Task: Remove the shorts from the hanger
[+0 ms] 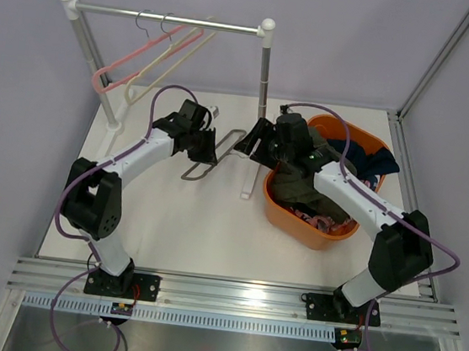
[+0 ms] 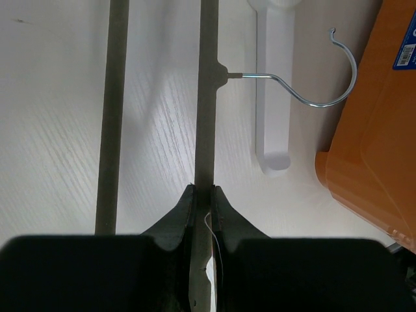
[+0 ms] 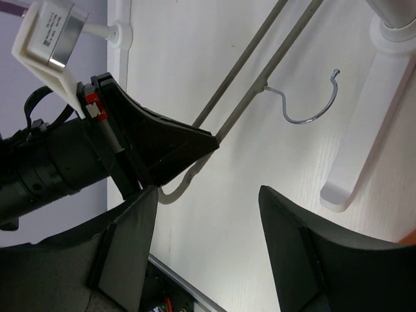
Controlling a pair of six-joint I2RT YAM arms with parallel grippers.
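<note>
My left gripper (image 1: 207, 144) is shut on the top bar of a bare grey hanger (image 1: 194, 173), low over the table. In the left wrist view its fingertips (image 2: 195, 195) pinch the bar of this hanger (image 2: 207, 97), whose metal hook (image 2: 325, 88) points toward the basket. My right gripper (image 1: 252, 143) hovers open just right of the hanger with nothing between its fingers; the right wrist view shows the hanger's bar and metal hook ahead of the gripper (image 3: 208, 195). The shorts lie in the orange basket (image 1: 279, 214): olive green (image 1: 294, 187), navy (image 1: 377, 164), pink patterned (image 1: 324, 221).
A clothes rack (image 1: 168, 18) at the back carries a pink hanger (image 1: 133, 61) and a cream hanger (image 1: 167, 64). Its right post (image 1: 266, 69) and white foot (image 2: 273, 97) stand between the grippers and the basket. Walls enclose the table on three sides.
</note>
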